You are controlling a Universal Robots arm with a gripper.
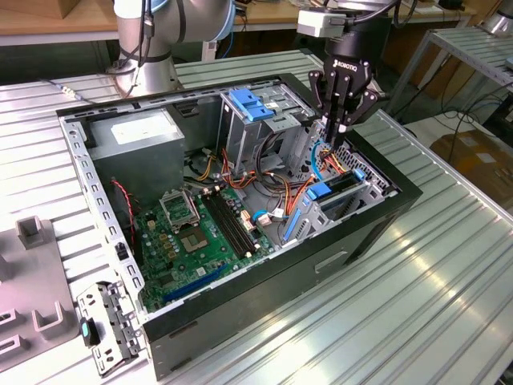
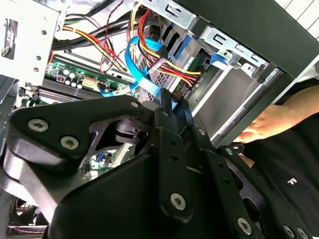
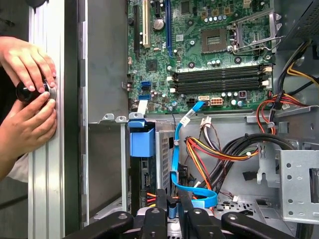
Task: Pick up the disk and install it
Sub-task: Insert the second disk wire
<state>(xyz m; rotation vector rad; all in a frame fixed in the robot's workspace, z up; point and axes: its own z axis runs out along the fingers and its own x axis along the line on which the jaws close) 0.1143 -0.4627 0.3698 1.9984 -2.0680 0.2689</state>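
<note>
Standing on edge in the drive cage (image 1: 337, 210) at the front corner of the computer case (image 1: 264, 289), the disk (image 1: 346, 188) appears already slotted into its bay, with its blue side bracket (image 3: 142, 142) uppermost; whether it is fully home cannot be told. Just above and beside the disk, the gripper (image 1: 338, 132) reaches down into the case. Its fingers (image 3: 158, 215) are drawn together on the blue data cable (image 3: 175, 149), which loops up from the fingertips toward the motherboard (image 3: 209, 55). In the second wrist view the same cable (image 2: 142, 82) runs straight into the closed fingertips. The step in hand is judged to be cable handling at the disk's rear, with the drive itself placed. To do it well, keep the grasp close to the cable's end, hold that end square to the disk's socket, and move in line with the socket, not across it. Avoid dragging the bundle of orange, yellow and red power wires (image 3: 219, 152) lying just beside the fingers, since a snag could pull on the drive. A person's hands (image 3: 27, 94) work a small dark knob on the table rail (image 3: 47, 189) outside the case wall, apart from the gripper.
</note>
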